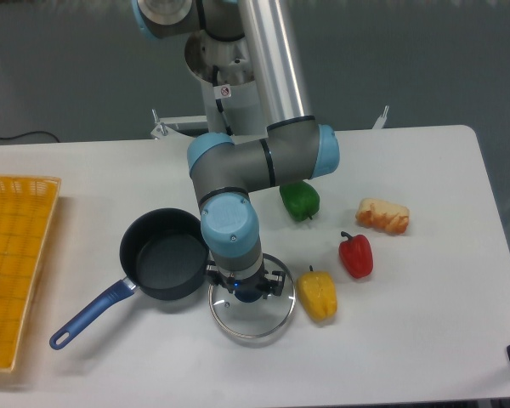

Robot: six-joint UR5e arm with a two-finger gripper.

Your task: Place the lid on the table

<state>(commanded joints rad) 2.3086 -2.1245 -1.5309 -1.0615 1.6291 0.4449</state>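
The lid (253,318), a round glass disc with a thin silver rim, lies flat at table level on the white table (425,340), just right of the dark saucepan (163,255) and touching or nearly touching its rim. My gripper (245,291) points straight down over the lid's centre. The wrist hides the fingertips and the lid's knob, so I cannot tell whether the fingers hold the lid. The saucepan is uncovered and empty, its blue handle (89,316) pointing to the front left.
A yellow pepper (319,294) sits right next to the lid. A red pepper (355,255), a green pepper (300,200) and a bread piece (382,216) lie to the right. A yellow-orange grid tray (13,263) stands at the left edge.
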